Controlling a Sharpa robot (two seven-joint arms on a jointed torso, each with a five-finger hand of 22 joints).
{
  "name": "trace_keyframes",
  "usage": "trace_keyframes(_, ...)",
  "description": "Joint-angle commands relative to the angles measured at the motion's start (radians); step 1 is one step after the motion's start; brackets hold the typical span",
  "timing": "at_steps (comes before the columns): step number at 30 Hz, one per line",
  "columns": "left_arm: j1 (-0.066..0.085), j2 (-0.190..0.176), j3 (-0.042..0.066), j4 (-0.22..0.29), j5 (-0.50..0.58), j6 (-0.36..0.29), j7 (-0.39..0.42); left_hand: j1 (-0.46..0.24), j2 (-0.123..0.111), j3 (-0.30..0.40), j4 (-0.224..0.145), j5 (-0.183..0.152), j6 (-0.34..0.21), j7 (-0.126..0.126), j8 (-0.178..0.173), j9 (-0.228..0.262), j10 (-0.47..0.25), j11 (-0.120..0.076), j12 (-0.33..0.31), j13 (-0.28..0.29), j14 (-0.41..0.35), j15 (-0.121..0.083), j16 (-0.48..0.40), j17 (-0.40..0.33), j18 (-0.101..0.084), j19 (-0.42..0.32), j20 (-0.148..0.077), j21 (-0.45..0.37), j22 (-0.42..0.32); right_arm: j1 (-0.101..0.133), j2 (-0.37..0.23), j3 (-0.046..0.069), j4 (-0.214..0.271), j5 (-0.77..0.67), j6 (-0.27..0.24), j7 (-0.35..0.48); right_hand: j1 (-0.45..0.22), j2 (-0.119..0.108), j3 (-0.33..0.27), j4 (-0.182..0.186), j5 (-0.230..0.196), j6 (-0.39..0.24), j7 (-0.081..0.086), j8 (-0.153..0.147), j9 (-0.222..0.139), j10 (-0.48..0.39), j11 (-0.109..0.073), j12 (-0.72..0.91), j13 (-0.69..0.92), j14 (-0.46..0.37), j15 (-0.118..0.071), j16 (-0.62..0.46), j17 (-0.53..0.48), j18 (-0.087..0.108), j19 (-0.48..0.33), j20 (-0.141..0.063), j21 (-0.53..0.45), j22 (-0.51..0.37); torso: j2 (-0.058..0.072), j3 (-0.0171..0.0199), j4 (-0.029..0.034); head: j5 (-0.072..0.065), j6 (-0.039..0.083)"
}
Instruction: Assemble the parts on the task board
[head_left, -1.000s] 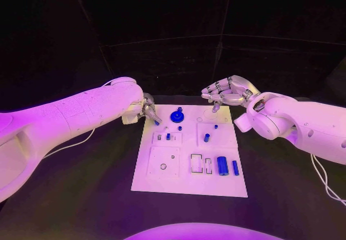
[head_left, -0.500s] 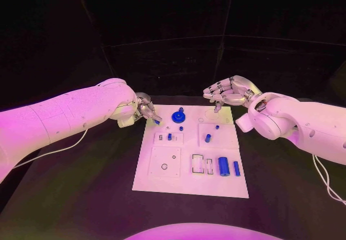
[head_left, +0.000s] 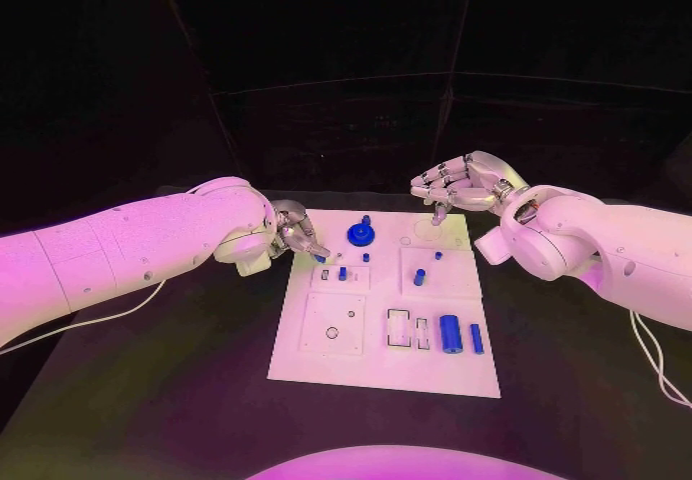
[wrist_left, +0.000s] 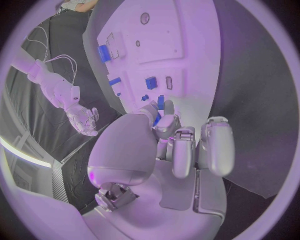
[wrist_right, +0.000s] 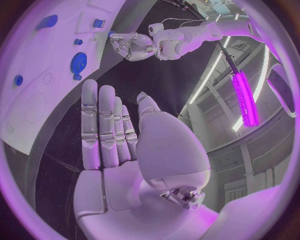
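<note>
A white task board (head_left: 346, 355) lies flat in the middle of a black counter (head_left: 144, 400). Small blue parts are spread over the board: a round knob-like part (head_left: 361, 237) near its far edge, a few little pegs (head_left: 418, 277) in the middle, and a thick cylinder (head_left: 449, 332) with a thin bar (head_left: 476, 338) just beside it nearer the robot.

The left robot hand (head_left: 296, 238) is at the board's far left corner, its fingertips pinching a small blue part (head_left: 319, 257) just above the board.

The right robot hand (head_left: 459, 185) hovers over the far right corner of the board, holding nothing. In its wrist view its fingers (wrist_right: 106, 125) lie straight and side by side, the thumb a little apart.
</note>
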Motion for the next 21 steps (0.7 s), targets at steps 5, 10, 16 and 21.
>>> trace_keyframes(5,-0.014,-0.015,-0.015,0.05,-0.092,-0.075,-0.011,-0.004,-0.004,0.105,-0.094,0.004,0.003,-0.006,0.007,0.039,0.008,-0.001,0.006,0.001,0.106,-0.005,0.003,0.263,0.008,0.015,-0.004,0.0,0.04,0.002,0.001,0.0,-0.001,-0.001,0.0,0.009,0.008,-0.001,-0.005,0.002,0.007,-0.01,0.0,0.007,0.001,-0.009,0.001,0.004,-0.001,0.005,0.005,-0.006,0.001,0.013,0.005,-0.001,-0.004,-0.002,-0.004,0.0001,0.0015,-0.001,0.0)
trace_keyframes(10,-0.023,-0.018,-0.024,0.063,-0.125,-0.073,-0.016,-0.009,-0.009,0.115,-0.096,0.004,0.003,-0.007,0.009,0.04,0.01,-0.002,0.007,0.002,0.106,-0.005,0.003,0.263,0.007,0.016,-0.004,0.002,0.042,0.002,0.002,0.0,-0.002,-0.001,0.001,0.01,0.008,-0.001,-0.005,0.002,0.007,-0.01,0.0,0.007,0.001,-0.009,0.001,0.004,-0.001,0.005,0.005,-0.006,0.001,0.013,0.005,-0.001,-0.004,-0.002,-0.003,-0.0004,0.0026,-0.001,0.001)
trace_keyframes(16,-0.027,-0.015,-0.027,0.067,-0.137,-0.062,-0.019,-0.01,-0.009,0.118,-0.096,0.004,0.003,-0.007,0.009,0.04,0.01,-0.002,0.007,0.001,0.106,-0.005,0.003,0.263,0.007,0.016,-0.004,0.002,0.042,0.001,0.003,0.0,-0.002,-0.001,0.002,0.01,0.008,-0.001,-0.005,0.002,0.007,-0.01,0.0,0.007,0.001,-0.009,0.001,0.004,-0.001,0.005,0.005,-0.006,0.001,0.013,0.005,-0.001,-0.004,-0.002,-0.001,-0.0008,0.0024,-0.002,0.0)
trace_keyframes(21,-0.028,-0.006,-0.027,0.061,-0.141,-0.057,-0.02,-0.01,-0.009,0.118,-0.096,0.004,0.003,-0.007,0.009,0.04,0.01,-0.002,0.007,0.001,0.106,-0.005,0.003,0.263,0.007,0.016,-0.004,0.002,0.042,0.001,0.003,0.0,-0.002,-0.001,0.002,0.011,0.008,-0.001,-0.005,0.002,0.007,-0.01,0.0,0.007,0.001,-0.009,0.001,0.004,-0.001,0.005,0.005,-0.006,0.001,0.013,0.005,-0.001,-0.004,-0.002,-0.001,0.0008,0.0002,-0.003,-0.002)
